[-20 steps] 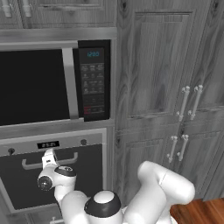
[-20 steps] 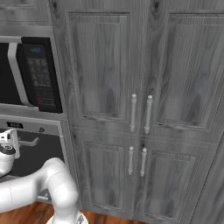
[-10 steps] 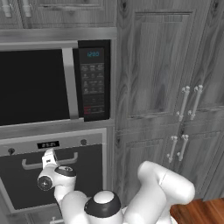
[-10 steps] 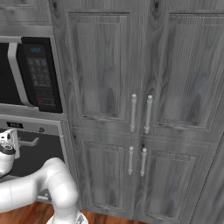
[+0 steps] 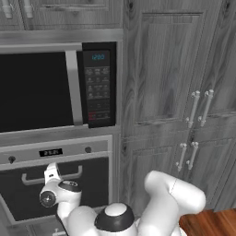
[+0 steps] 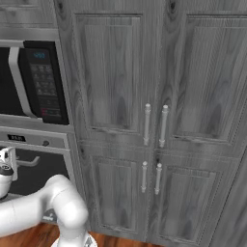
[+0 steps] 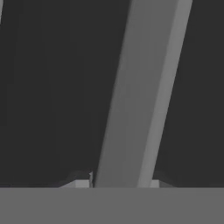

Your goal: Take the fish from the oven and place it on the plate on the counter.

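The oven [image 5: 92, 184] sits low at the left, under the microwave, and its dark glass door has just begun to open. My gripper [image 5: 51, 174] is at the door's horizontal bar handle [image 5: 76, 174], seen from the other side as gripper [image 6: 6, 158] and handle [image 6: 30, 161]. In the hand view the grey handle [image 7: 140, 96] runs up between my two fingertips [image 7: 78, 180], which press on either side of it, so my gripper [image 7: 118, 180] is shut on it. The fish is hidden behind the oven door. The plate and the counter are out of view.
A black-doored microwave [image 5: 41, 87] with a keypad [image 6: 46, 79] sits right above the oven. Tall grey wood cabinets [image 5: 170, 92] with paired bar handles [image 6: 154, 125] fill the wall to the right. Brown wooden floor [image 5: 209, 223] lies below.
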{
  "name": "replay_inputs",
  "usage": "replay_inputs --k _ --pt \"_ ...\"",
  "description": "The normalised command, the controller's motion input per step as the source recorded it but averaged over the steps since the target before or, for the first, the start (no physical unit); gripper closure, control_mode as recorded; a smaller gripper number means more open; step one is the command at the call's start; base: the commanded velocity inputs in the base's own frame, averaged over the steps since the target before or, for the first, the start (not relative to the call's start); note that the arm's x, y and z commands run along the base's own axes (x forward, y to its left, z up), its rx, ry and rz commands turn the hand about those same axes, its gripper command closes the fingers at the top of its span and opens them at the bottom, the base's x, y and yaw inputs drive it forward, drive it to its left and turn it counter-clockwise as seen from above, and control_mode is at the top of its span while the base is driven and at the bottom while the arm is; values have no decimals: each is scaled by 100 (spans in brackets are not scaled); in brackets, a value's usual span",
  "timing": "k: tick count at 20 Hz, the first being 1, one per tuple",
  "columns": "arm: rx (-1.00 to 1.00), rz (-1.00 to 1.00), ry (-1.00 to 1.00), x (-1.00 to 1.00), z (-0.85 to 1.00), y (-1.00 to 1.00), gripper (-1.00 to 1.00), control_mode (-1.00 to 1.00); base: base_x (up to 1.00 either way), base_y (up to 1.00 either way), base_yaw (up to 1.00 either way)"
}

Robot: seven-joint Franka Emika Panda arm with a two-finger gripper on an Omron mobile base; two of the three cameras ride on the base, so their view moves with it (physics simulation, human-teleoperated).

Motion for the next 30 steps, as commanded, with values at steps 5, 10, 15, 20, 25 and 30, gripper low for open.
replay_inputs --k 5,10,15,20,25,30 --pt "0 0 2 -57 -25 0 100 -100 0 0 0" --pt "0 0 5 -58 -40 0 100 -100 0 0 0" --pt "0 0 7 -62 -62 0 100 -100 0 0 0" --pt "0 0 6 -61 -68 0 100 -100 0 0 0" --pt "-1 0 8 -55 -71 0 100 -100 0 0 0" --pt "-3 0 6 -58 -66 0 100 -100 0 0 0"
